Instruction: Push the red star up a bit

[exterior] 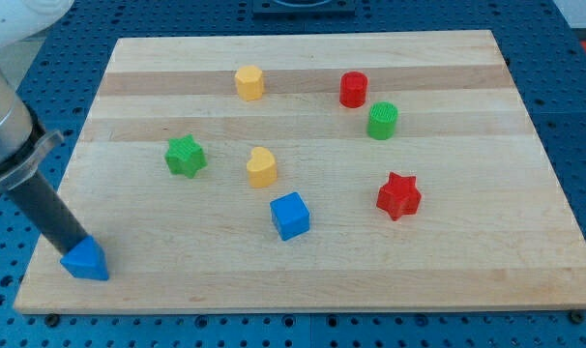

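The red star (398,195) lies on the wooden board (303,116), right of centre and toward the view's bottom. My tip (72,248) is at the board's bottom-left corner, touching the top of a blue triangular block (86,261). The tip is far to the left of the red star, with the blue cube (290,216) between them. The rod slants up toward the view's left edge.
A green star (186,156) sits left of centre, a yellow heart-shaped block (261,167) at centre. A yellow block (249,83) is near the top, a red cylinder (353,89) and a green cylinder (382,121) at the upper right.
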`<state>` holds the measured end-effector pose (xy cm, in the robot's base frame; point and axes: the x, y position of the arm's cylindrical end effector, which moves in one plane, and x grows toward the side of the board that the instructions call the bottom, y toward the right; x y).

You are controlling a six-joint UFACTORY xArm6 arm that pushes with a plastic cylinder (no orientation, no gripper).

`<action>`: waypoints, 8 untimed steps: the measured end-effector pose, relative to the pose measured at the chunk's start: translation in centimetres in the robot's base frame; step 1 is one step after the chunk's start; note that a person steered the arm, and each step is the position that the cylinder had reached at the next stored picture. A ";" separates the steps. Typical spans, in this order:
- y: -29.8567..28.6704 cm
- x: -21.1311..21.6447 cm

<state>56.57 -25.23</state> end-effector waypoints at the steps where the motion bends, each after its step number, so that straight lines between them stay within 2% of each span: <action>1: 0.0 0.9; 3: 0.0 -6.3; 5: 10.7 -6.2; 6: 10.9 -2.4; 8: 10.9 -1.3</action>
<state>55.25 -14.32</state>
